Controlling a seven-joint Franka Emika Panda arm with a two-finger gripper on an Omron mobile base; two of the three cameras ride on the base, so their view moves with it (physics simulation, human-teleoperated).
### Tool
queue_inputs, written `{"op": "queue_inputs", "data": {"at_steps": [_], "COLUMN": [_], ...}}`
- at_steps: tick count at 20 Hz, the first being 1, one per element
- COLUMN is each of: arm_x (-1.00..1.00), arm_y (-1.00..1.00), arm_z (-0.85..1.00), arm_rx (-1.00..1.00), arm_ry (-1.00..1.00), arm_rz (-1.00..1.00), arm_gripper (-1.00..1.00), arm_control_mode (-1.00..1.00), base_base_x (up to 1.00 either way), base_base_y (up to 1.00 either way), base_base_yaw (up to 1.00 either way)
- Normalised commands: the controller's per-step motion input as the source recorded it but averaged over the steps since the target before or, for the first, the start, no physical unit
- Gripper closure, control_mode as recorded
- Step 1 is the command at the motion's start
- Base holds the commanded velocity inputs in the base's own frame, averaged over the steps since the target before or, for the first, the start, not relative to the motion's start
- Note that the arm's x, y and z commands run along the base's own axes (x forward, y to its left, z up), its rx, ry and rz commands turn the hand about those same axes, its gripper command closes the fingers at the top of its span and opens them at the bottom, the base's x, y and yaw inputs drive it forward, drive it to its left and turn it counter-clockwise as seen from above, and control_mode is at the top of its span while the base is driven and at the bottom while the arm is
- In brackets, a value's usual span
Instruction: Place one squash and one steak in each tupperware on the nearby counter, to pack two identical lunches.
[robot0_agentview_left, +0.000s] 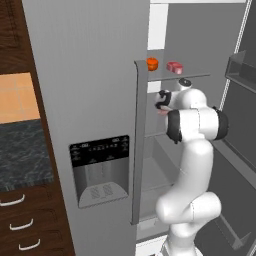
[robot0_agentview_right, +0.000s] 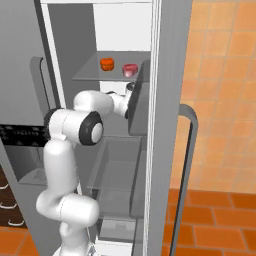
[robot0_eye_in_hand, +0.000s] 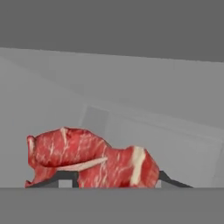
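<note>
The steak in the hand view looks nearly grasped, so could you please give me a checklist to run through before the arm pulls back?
1. Steak lies between the gripper fingertips: ok.
2. Firm hold on the steak: cannot tell, contact is hidden at the frame's bottom.
3. Fridge door clear of the arm: ok.
4. Squash and second steak on the upper shelf, apart from the arm: ok.
5. Tupperware ready on the counter: cannot tell.
</note>
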Motion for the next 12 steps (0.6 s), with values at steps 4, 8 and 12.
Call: {"op": "queue_inputs", "data": {"at_steps": [4, 8, 12], "arm_x": [-1.0, -1.0, -1.0], "arm_y": [0.33, 0.61, 0.41], "arm_z": [0.0, 0.0, 0.19], "arm_rx": [0.0, -0.01, 0.0], "arm_ry": [0.0, -0.01, -0.05], "arm_rz": [-0.03, -0.01, -0.01], "arm_gripper": [1.0, 1.0, 1.0], "arm_control_mode": [-1.0, -1.0, -1.0], "base_base_x": [0.0, 0.0, 0.0], "base_base_y": [0.0, 0.0, 0.0], "base_base_yaw": [0.0, 0.0, 0.0]}}
